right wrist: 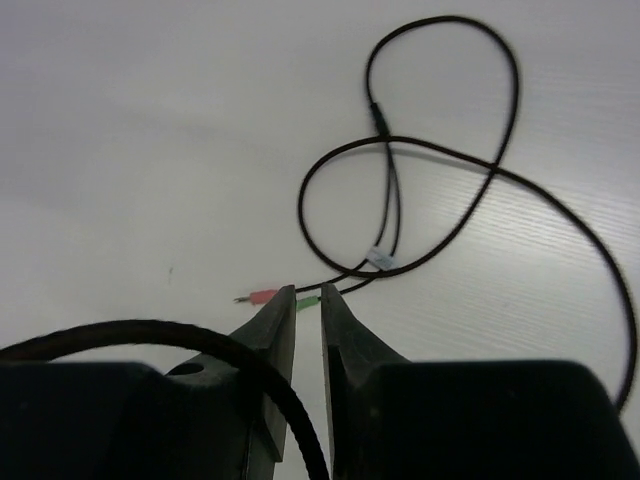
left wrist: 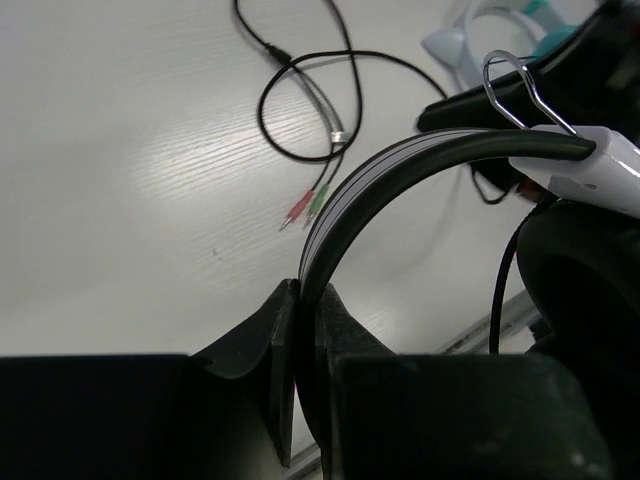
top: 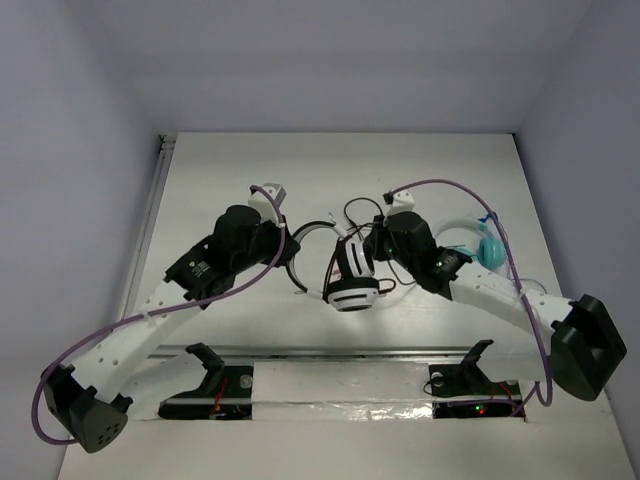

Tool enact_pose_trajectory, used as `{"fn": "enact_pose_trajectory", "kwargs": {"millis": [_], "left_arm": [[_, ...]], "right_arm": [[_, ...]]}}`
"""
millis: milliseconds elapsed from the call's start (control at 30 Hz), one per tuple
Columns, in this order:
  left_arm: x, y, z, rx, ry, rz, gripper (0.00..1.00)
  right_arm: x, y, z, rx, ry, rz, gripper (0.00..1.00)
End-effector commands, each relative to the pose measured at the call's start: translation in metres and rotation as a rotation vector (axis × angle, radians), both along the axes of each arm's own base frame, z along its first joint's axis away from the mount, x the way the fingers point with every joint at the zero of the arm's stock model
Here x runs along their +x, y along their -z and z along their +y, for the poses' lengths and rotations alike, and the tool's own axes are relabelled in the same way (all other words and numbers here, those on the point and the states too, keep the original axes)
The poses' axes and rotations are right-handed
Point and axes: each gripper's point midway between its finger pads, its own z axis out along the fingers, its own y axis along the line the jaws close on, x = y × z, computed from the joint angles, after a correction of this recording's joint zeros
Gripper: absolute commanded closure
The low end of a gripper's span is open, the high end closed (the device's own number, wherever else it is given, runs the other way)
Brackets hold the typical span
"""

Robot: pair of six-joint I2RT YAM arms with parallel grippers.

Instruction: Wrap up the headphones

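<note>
The headphones (top: pixel 355 288) hang over mid-table, their white-rimmed earcup toward the arms. My left gripper (top: pixel 285 255) is shut on the thin black headband (left wrist: pixel 400 165), which rises from between its fingertips (left wrist: pixel 308 292) and arcs right to the white slider (left wrist: pixel 590 165). The long black cable (right wrist: pixel 440 150) lies in loose loops on the table, ending in a pink plug (right wrist: pixel 262 296) and a green plug (right wrist: pixel 308 300). My right gripper (right wrist: pixel 308 295) hovers just short of those plugs, its jaws a narrow gap apart with nothing between them. A stretch of cable (right wrist: pixel 150 330) drapes across its left finger.
Teal headphones (top: pixel 490 248) lie right of the right gripper (top: pixel 375 245), also in the left wrist view's top right corner (left wrist: pixel 470 35). A metal rail (top: pixel 320 352) runs along the near table edge. White walls enclose the table on the left, right and back.
</note>
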Motion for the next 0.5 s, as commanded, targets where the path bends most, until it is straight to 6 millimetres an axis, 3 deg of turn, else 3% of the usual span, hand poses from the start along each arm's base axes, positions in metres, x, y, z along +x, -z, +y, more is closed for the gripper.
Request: {"fn": "enact_pose_trajectory", "kwargs": {"millis": [0, 67, 200, 300, 467], "left_arm": [[-0.003, -0.083, -0.027, -0.209, 0.118, -0.141, 1.00], [0.001, -0.101, -0.026, -0.245, 0.114, -0.164, 1.00], [0.005, -0.133, -0.025, -0.300, 0.103, -0.209, 1.00], [0.013, -0.161, -0.017, -0.344, 0.059, -0.258, 1.00], [0.025, -0.191, -0.010, -0.407, -0.012, -0.300, 1.00]], "right_arm": [[-0.003, -0.037, 0.046, 0.241, -0.189, -0.127, 0.77], [-0.013, -0.023, 0.058, 0.277, -0.265, -0.104, 0.76], [-0.019, -0.018, 0.082, 0.360, -0.359, -0.071, 0.74], [-0.027, -0.025, 0.093, 0.444, -0.416, -0.078, 0.73], [-0.035, -0.003, 0.107, 0.489, -0.477, -0.017, 0.70]]}}
